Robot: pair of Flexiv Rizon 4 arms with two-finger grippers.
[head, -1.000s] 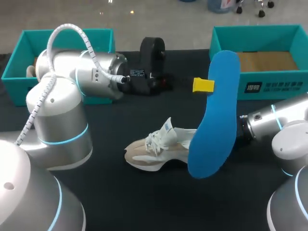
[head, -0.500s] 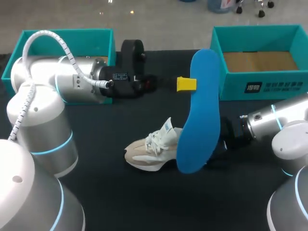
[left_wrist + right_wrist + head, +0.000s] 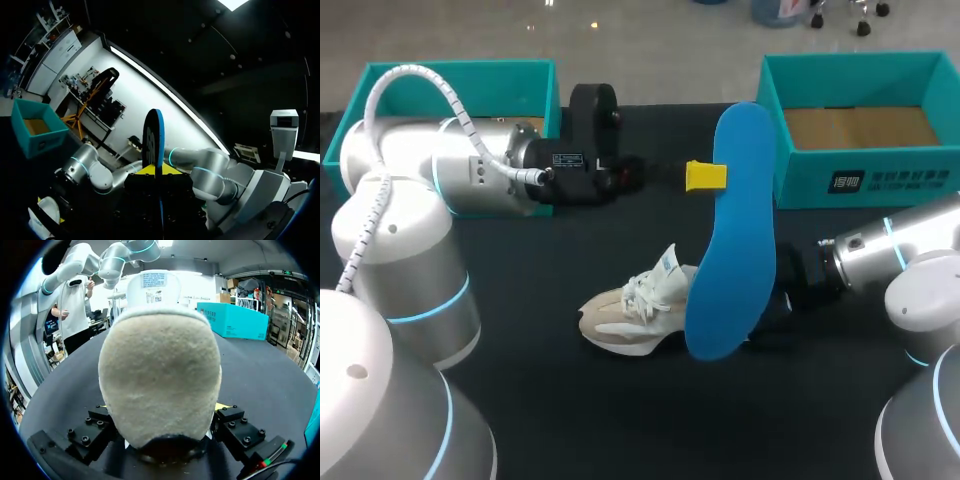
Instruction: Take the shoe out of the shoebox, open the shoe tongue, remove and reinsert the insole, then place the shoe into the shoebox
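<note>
A beige and white shoe [image 3: 638, 308] lies on its sole on the black table, toe toward my left arm. My right gripper [image 3: 162, 412] is shut on its heel [image 3: 160, 385], a finger on each side; in the head view the insole hides that grip. My left gripper [image 3: 706, 176] is shut on the edge of a blue insole [image 3: 735, 230], which hangs upright over the back of the shoe. In the left wrist view the insole [image 3: 152, 140] shows edge-on between the fingers of the left gripper [image 3: 159, 172], with the shoe [image 3: 42, 216] below it.
An open teal shoebox [image 3: 865, 180] with a brown cardboard floor stands at the back right. A second teal box [image 3: 380, 100] stands at the back left, partly behind my left arm, and also shows ahead of the right gripper [image 3: 235, 320].
My left arm has carried the insole leftward, so it now hangs over the shoe's heel and hides my right gripper. The shoe and right arm have stayed put.
</note>
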